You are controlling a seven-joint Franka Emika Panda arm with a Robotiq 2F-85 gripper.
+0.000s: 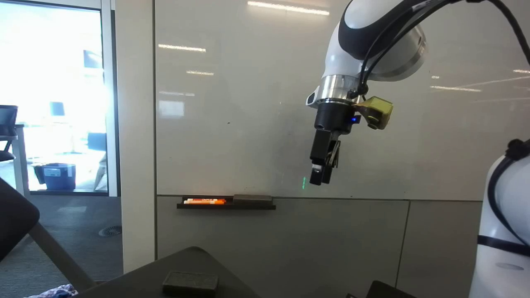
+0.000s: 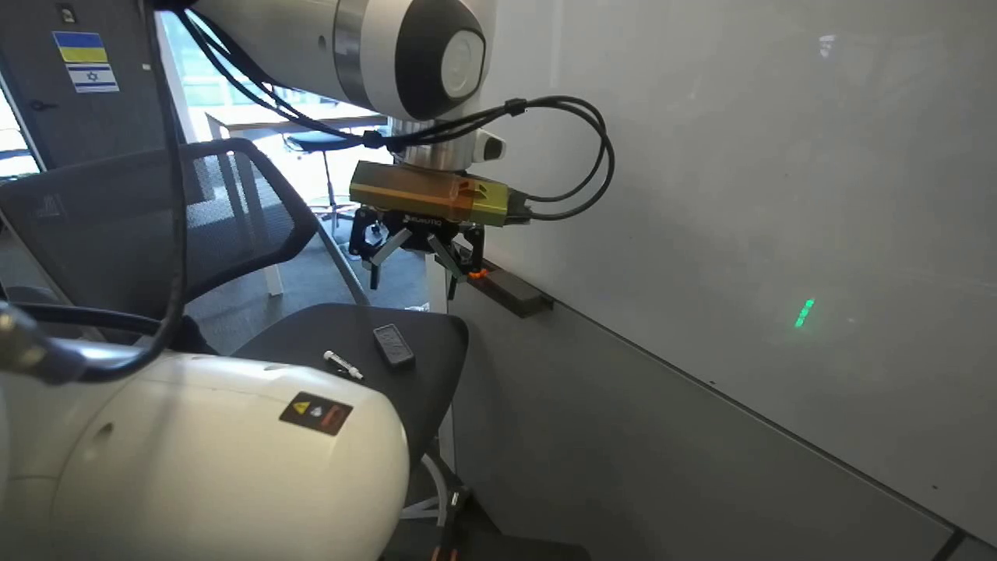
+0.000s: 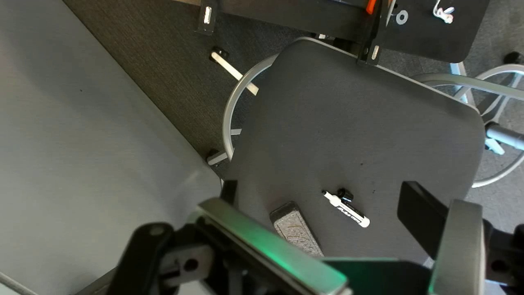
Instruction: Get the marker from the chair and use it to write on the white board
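Observation:
A white marker (image 3: 348,211) with a dark label lies uncapped on the grey chair seat (image 3: 360,123), its black tip bare. Its black cap (image 3: 345,194) lies beside it. The marker also shows in an exterior view (image 2: 343,365); it does not show in the exterior view with the full tray. My gripper (image 2: 413,289) is open and empty, pointing down well above the seat. In the wrist view the marker appears between the wide-apart fingers (image 3: 321,200). The white board (image 1: 232,157) stands upright beside the arm and shows a short green light reflection; it also shows in an exterior view (image 2: 701,195).
A dark eraser (image 3: 297,229) lies on the seat beside the marker, near the board side. A ledge tray (image 1: 227,207) on the wall holds orange markers (image 1: 205,201) and another eraser (image 1: 252,199). The chair's mesh backrest (image 2: 234,226) rises behind the seat.

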